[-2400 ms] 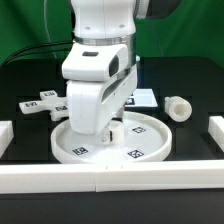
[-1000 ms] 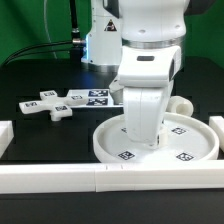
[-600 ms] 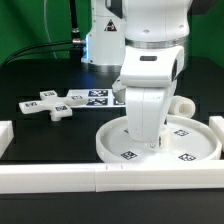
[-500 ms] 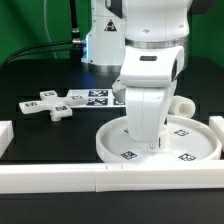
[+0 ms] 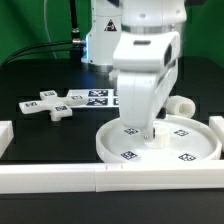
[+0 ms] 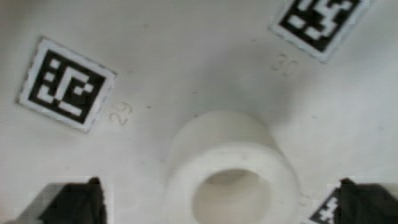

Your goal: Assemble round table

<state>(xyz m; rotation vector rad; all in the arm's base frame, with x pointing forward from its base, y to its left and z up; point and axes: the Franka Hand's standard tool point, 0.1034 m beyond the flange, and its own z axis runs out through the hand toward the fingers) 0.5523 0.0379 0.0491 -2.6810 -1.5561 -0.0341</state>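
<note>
One rimmed disc lies beneath the hand.

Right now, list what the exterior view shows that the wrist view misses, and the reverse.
Exterior only: the cross-shaped foot piece, the lying cylinder leg, the marker board and the front rail. Wrist only: the hole in the cylinder standing on the disc, between the open hand's fingertips. Both: the round disc and its tags.
</note>
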